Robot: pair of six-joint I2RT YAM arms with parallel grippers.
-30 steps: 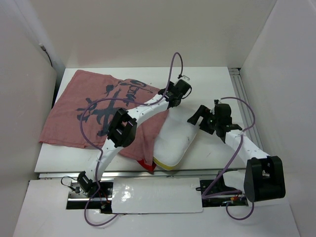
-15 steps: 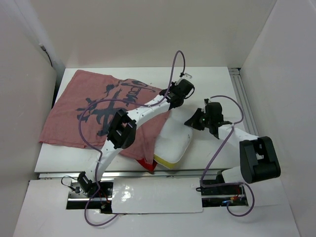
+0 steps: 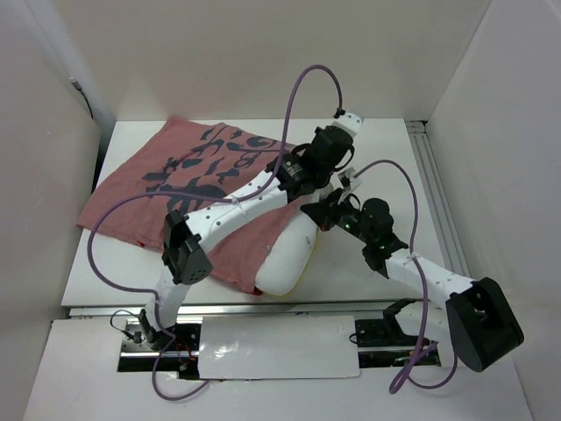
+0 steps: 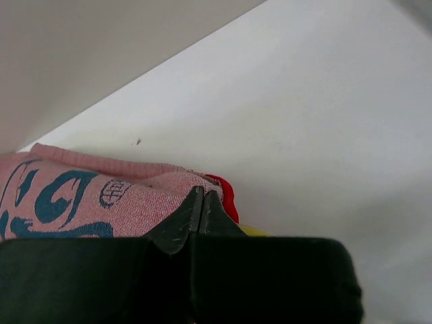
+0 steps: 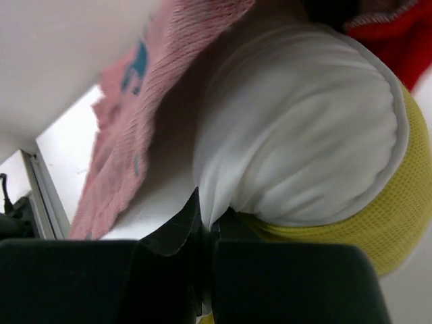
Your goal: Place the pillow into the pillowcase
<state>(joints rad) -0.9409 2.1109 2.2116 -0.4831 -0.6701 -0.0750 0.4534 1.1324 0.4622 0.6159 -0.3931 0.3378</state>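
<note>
**Left gripper** (image 4: 201,206): clenched on the hem of the pillowcase (image 4: 74,202). Its jaws meet on the pink cloth at the corner where the red face (image 4: 226,196) peeps out beneath.

**Right gripper** (image 5: 202,226): clenched on a thin fold of the pillow (image 5: 297,128). The white cover is pinched between the jaws, and the yellow edge band (image 5: 344,233) lies just beside them.

**Position of the task's things.** From above, we find the pillow with its far end held up off the table (image 3: 394,140) near the front centre, between the two arms. The pillowcase overlaps its left flank and spreads away to the far left. The pillow's far end seems to sit at the mouth of the case, between the pink layer and the red one. We cannot tell how much of it, if any, is already inside.

**Hazards.**
- The right gripper's hold is on loose cover only, so a push could let the fold slip free or stretch while the filling stays put.
- The left gripper may be holding both layers of the hem, in which case the mouth stays shut and the pillow merely shoves the case across the table.
- The plump end may also catch on the hem and bunch the cloth.

**Writing.** Large dark brush calligraphy (image 3: 197,167) covers the pink face, and we cannot read its characters at this angle. No brand or label is visible.
</note>
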